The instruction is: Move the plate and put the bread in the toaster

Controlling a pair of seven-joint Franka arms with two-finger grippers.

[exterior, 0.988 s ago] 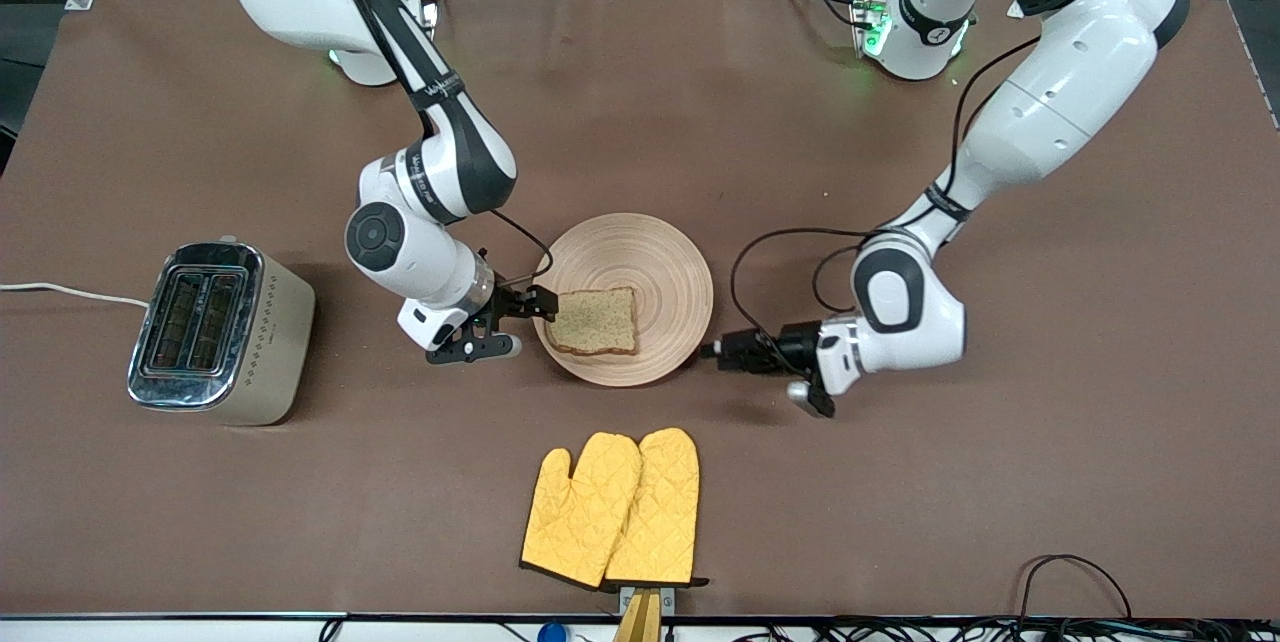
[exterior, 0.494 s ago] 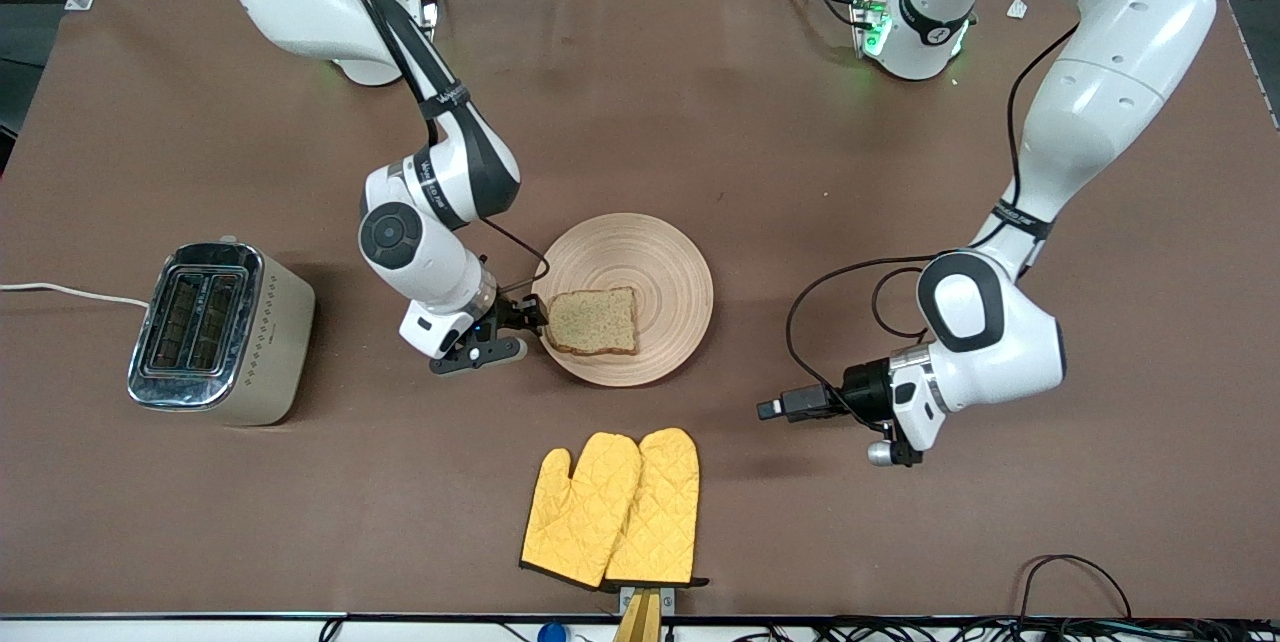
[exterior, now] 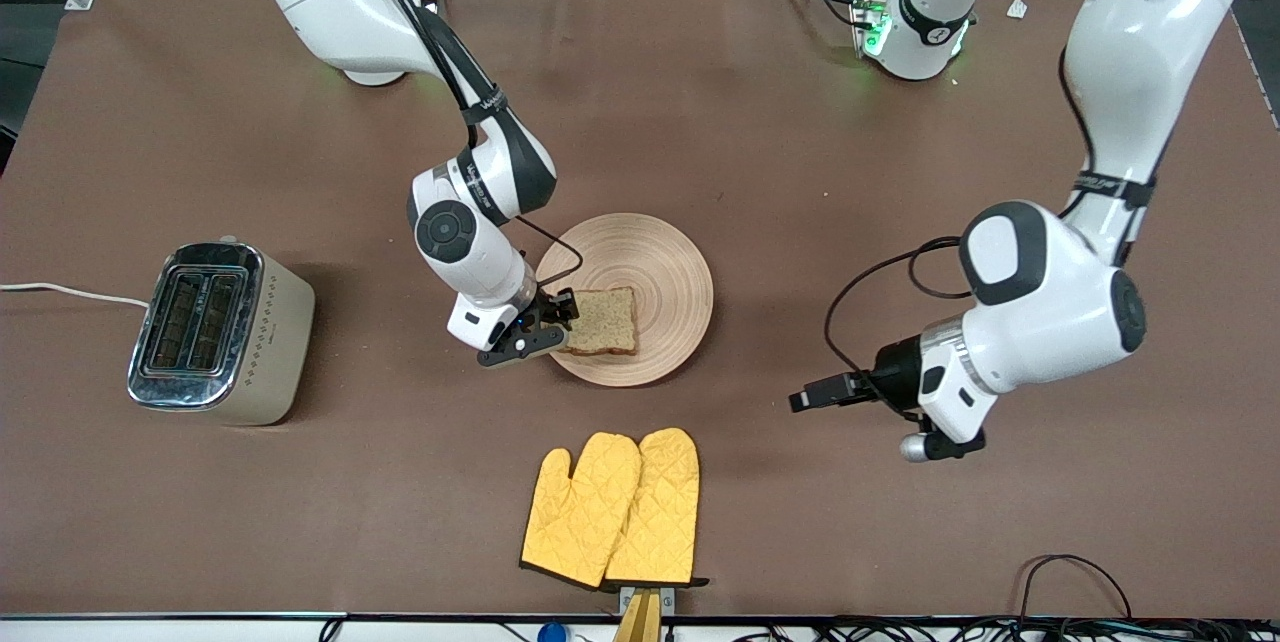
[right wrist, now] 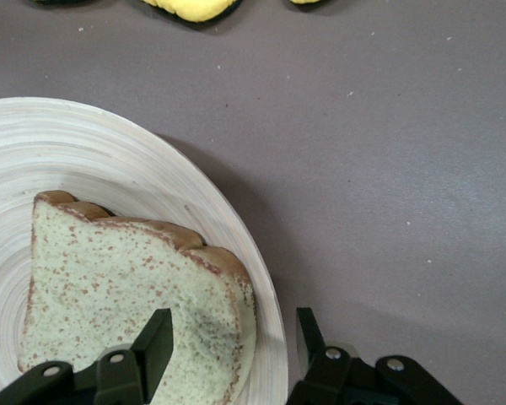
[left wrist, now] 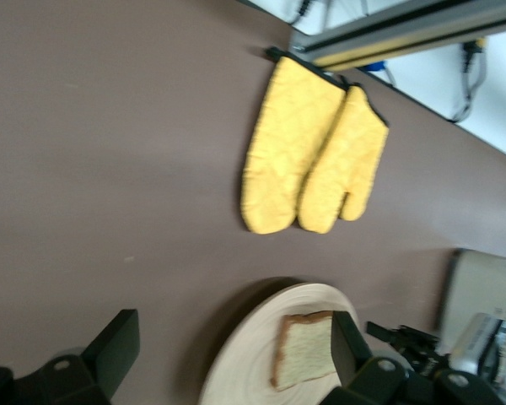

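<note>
Bread (exterior: 603,320) sits on the plate (exterior: 660,252) in the middle of the table, and the plate has not moved over the last second. What has changed is us: our right gripper (exterior: 556,320) has slid in from just off the plate's rim until it sits over the edge of the slice on the toaster's side. Our left gripper (exterior: 812,395) has pulled away from the plate's other edge, toward the left arm's end of the table, and now hangs over bare brown cloth. So we judge the plate move done and the bread pick under way.

In the right wrist view the fingers (right wrist: 156,344) stand apart, one over the slice, the other outside the rim; nothing is gripped yet. The left fingers (left wrist: 118,346) are spread wide and empty.

Toaster (exterior: 215,330) waits near the right arm's edge of the table, slots up. Yellow mitts (exterior: 615,507) lie by the front edge.
</note>
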